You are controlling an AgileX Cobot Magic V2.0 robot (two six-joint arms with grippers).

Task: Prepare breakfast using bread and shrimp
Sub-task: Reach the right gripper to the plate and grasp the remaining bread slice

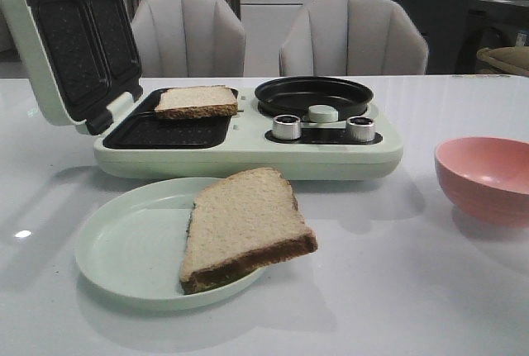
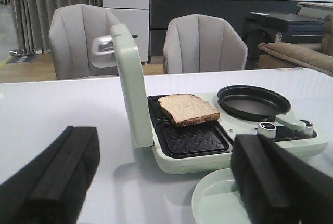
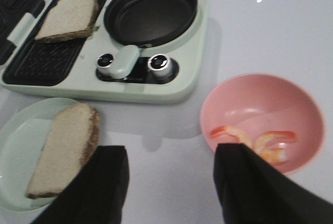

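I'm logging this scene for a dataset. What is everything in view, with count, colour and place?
Bread: 2, tan with brown crust; one slice on the maker's grill plate, one slice on the plate, overhanging its rim.
Shrimp: orange-pink, in the bowl; count unclear.
Breakfast maker: 1, pale green, lid open, table centre.
Round pan: 1, black, on the maker's right side.
Knobs: 2, silver, maker's front.
Plate: 1, pale green, before the maker.
Bowl: 1, pink, table right.
Chairs: 2, grey, behind the table.
Left end effector: black, open.
Right end effector: black, open.
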